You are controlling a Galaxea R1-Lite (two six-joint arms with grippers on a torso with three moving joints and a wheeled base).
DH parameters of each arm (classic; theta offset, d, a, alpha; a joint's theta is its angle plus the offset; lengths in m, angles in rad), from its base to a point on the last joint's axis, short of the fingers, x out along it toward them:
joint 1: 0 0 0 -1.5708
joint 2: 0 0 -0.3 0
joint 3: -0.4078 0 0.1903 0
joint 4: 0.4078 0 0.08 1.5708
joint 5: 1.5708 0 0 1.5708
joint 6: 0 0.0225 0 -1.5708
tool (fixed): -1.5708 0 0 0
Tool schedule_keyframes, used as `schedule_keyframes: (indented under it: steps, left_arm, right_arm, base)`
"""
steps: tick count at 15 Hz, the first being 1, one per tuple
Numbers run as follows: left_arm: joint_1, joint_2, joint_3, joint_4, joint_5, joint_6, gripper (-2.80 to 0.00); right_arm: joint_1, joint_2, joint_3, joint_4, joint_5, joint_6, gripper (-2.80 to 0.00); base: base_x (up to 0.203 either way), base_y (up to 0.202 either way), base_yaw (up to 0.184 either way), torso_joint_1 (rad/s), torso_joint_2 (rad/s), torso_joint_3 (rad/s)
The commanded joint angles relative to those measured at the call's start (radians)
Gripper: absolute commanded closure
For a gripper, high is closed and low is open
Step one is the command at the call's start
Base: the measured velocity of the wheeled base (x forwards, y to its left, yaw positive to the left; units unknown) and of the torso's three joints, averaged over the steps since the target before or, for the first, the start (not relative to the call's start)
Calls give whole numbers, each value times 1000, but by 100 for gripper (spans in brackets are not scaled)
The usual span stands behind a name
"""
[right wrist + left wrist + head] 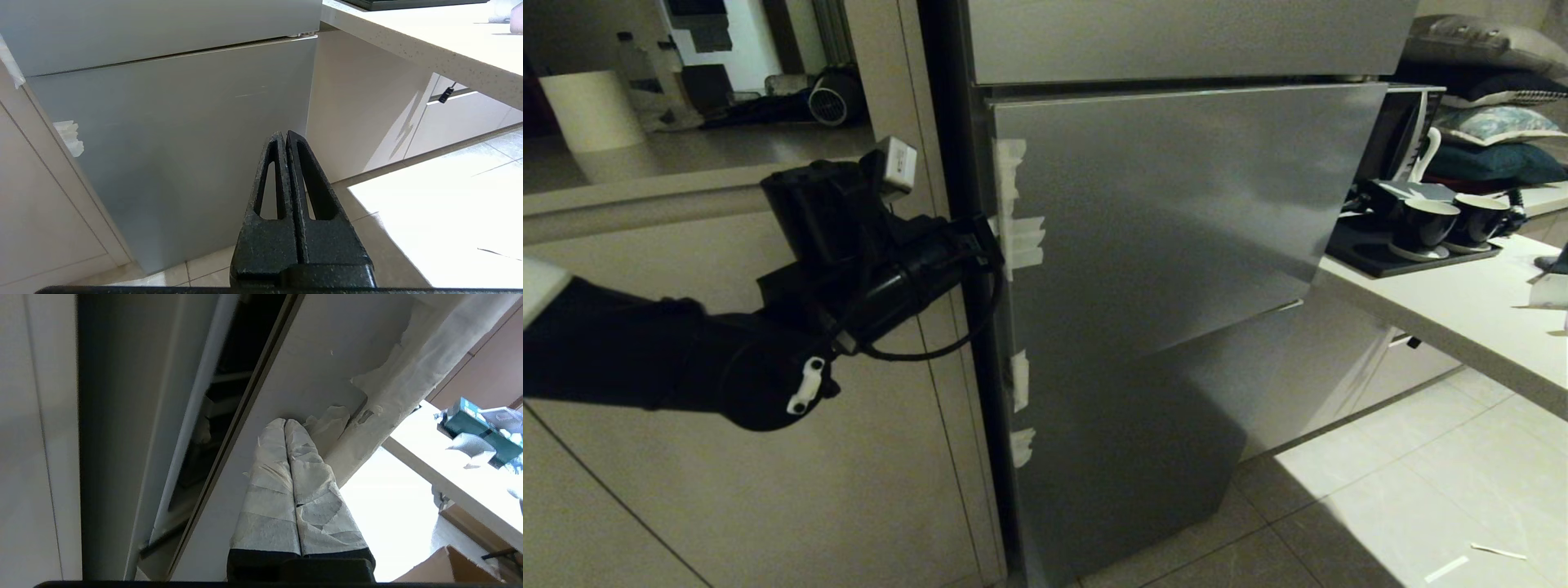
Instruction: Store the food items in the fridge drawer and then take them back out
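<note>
Fridge door (1176,245) ajar w/ left tool (285,424) closed behind taped edge (1017,237).

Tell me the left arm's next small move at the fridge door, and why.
Probably pull the door edge outward a little more. The left gripper, jaws shut, sits behind the taped edge of the fridge door, which stands only slightly ajar; drawer edges show only dimly through the dark gap yet.
</note>
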Motion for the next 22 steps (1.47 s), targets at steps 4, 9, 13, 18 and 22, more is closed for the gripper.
schedule_keyframes:
  steps: [4,9,13,18,22]
  left_arm:
    - [-48,-95,115,-4,2,0,0]
    - [-163,-181,208,-4,26,1,0]
    - [-289,-230,255,-4,76,50,0]
    - [-326,-352,360,-3,127,136,0]
    - [-326,-484,450,-2,183,139,0]
  right_arm:
    - [0,0,31,-1,0,0,0]
    - [0,1,31,-1,0,0,0]
    - [0,0,31,-1,0,0,0]
    - [0,0,31,-1,0,0,0]
    - [0,0,31,-1,0,0,0]
  base:
    - [0,0,0,0,0,0]
    - [0,0,0,0,0,0]
    - [0,0,0,0,0,0]
    - [0,0,0,0,0,0]
    - [0,0,0,0,0,0]
